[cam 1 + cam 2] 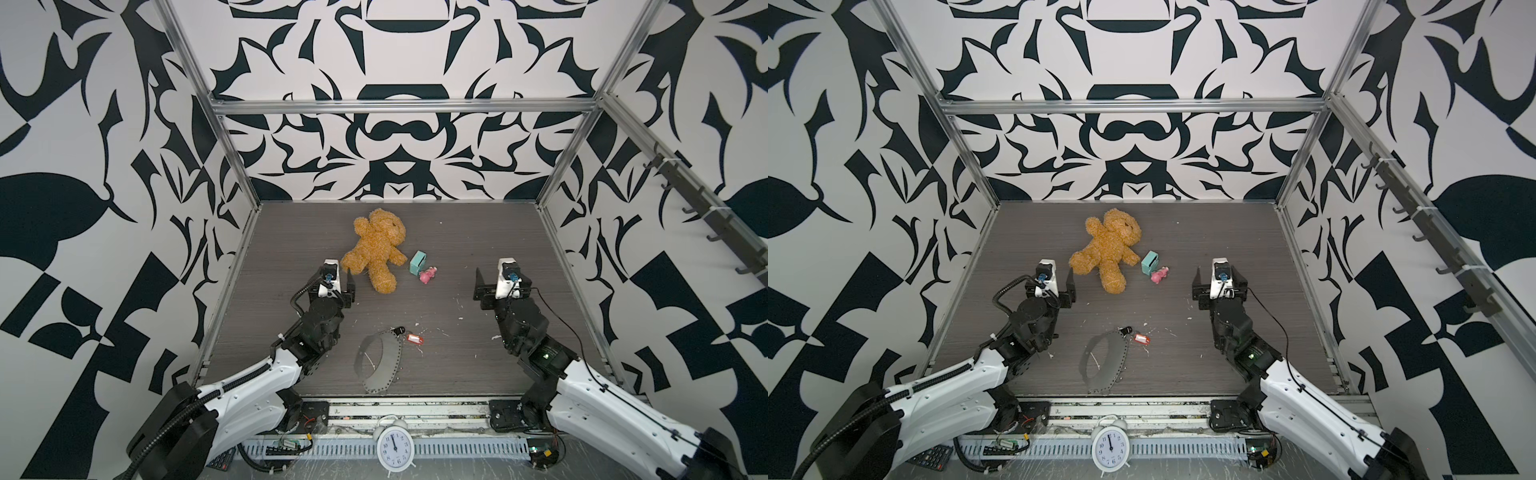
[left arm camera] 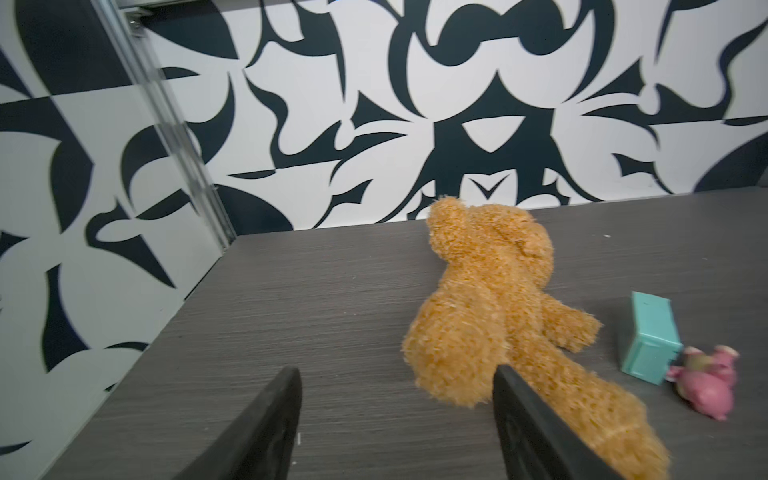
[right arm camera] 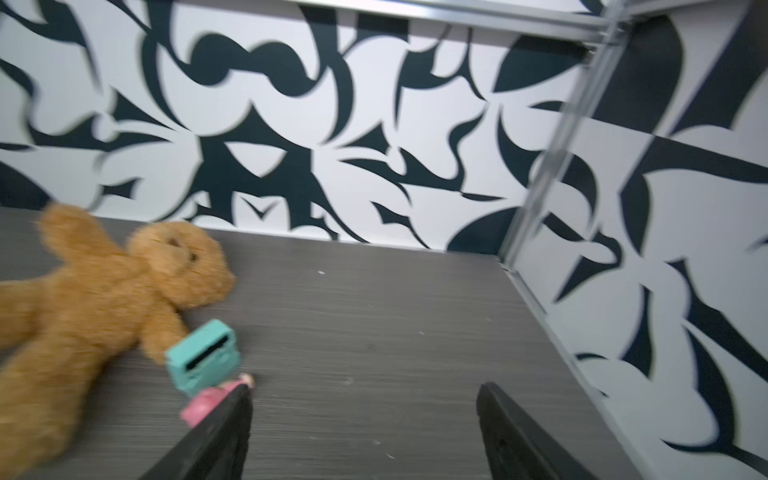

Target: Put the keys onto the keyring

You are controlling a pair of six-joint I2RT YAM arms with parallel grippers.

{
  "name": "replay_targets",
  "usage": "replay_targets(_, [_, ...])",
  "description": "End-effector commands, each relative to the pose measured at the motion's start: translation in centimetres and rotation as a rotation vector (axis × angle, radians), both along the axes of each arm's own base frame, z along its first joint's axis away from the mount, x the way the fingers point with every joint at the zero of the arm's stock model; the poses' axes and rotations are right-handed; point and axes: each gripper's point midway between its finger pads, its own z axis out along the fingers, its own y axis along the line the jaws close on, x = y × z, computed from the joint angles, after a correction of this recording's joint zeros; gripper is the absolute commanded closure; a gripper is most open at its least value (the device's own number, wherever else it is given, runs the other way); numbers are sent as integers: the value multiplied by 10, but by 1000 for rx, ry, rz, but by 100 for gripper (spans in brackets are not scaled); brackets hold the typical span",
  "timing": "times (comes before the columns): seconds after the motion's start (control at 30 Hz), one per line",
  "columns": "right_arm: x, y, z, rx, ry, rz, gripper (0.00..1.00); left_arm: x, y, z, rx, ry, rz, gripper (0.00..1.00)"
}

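In both top views the curved grey strap (image 1: 384, 368) (image 1: 1113, 368) lies near the table's front middle. Its far end carries the small keyring (image 1: 392, 331), too small to see clearly. Beside that end lie the keys: a black fob (image 1: 400, 330) (image 1: 1128, 330) and a red tag (image 1: 416, 339) (image 1: 1142, 339). Whether they are threaded on the ring I cannot tell. My left gripper (image 1: 334, 279) (image 2: 397, 370) hovers open and empty beside the teddy's leg. My right gripper (image 1: 502, 276) (image 3: 365, 386) is open and empty over bare table. Both grippers are beyond the strap, well apart from it.
A brown teddy bear (image 1: 378, 249) lies at the middle back, its leg close to my left gripper's finger. A teal box (image 1: 419, 262) and a pink toy (image 1: 428, 275) sit right of it. A white alarm clock (image 1: 392, 446) stands before the front rail. Patterned walls enclose three sides.
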Motion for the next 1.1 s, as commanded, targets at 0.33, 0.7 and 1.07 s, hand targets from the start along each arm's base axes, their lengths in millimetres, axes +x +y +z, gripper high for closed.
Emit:
replay_targets(0.33, [35,-32,-85,-208,67,-78,12,28,81,-68,12,98,288,16])
replay_targets(0.7, [53,-21,-95,-250,113,-7,12,51,68,-75,119,143,181,10])
replay_targets(1.07, [61,-20,-110,-48,66,110,12,62,64,-89,150,117,99,7])
